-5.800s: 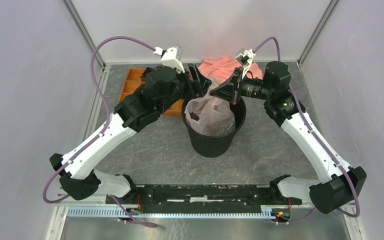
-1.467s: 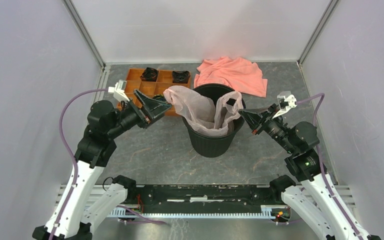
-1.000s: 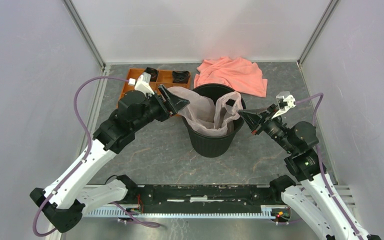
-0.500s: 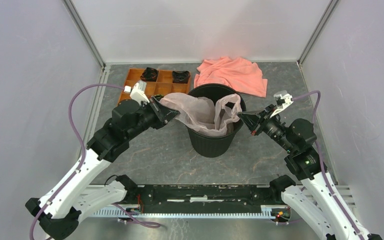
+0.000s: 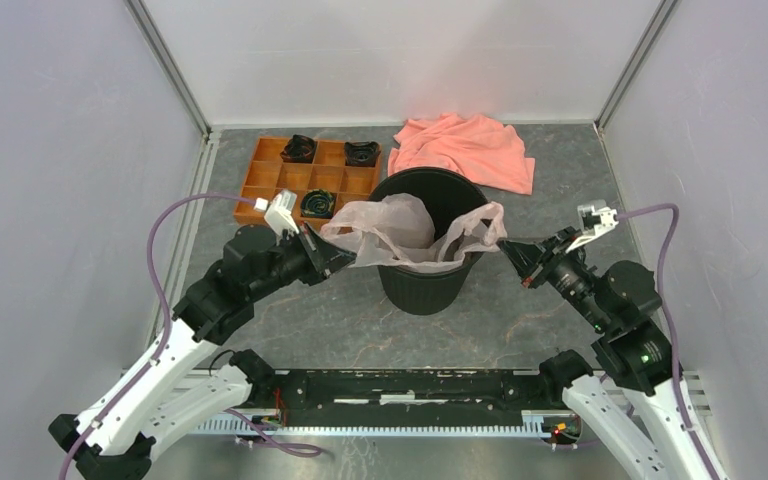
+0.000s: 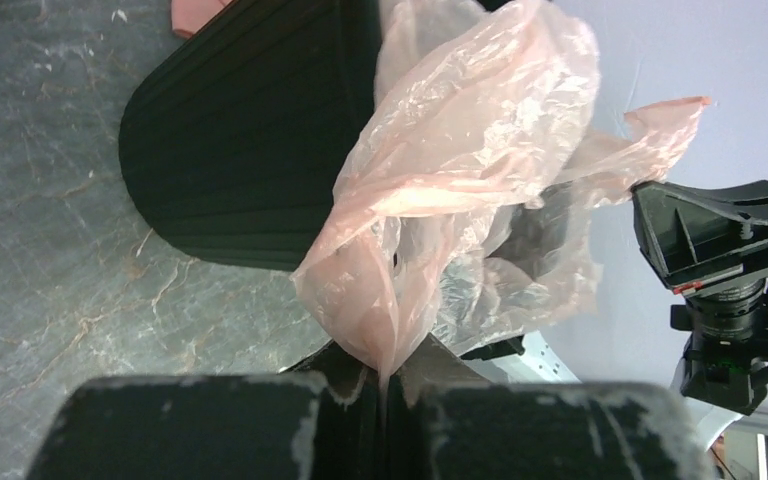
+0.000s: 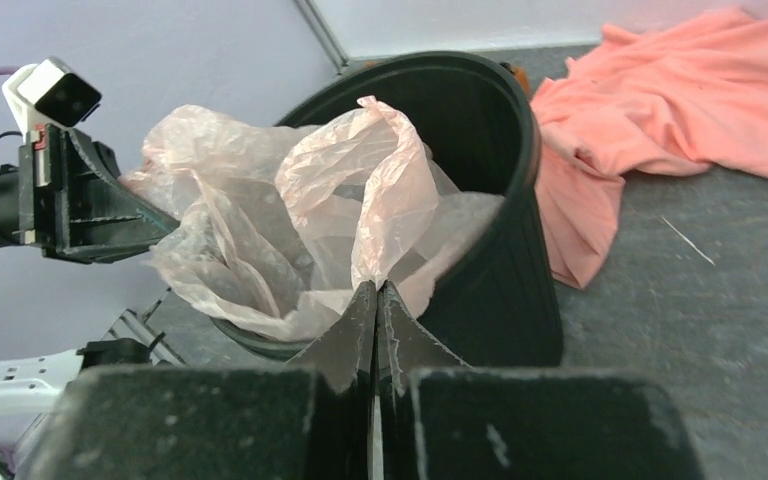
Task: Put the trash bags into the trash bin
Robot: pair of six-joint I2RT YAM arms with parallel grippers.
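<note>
The bag (image 5: 390, 222) was thin, crinkled, translucent pink plastic film with a slight sheen. The bin (image 5: 425, 290) was matt black ribbed plastic. The cloth (image 5: 465, 150) looked soft and matt. The tabletop (image 5: 330, 310) was smooth, grey and stone-patterned.

I log, on the grey marbled desk (image 5: 300, 310), an orange compartment tray (image 5: 272, 178) at far left holding three black parts (image 5: 317, 203) in separate compartments, with a crumpled salmon cloth (image 5: 465, 150) just beside its right end.
</note>
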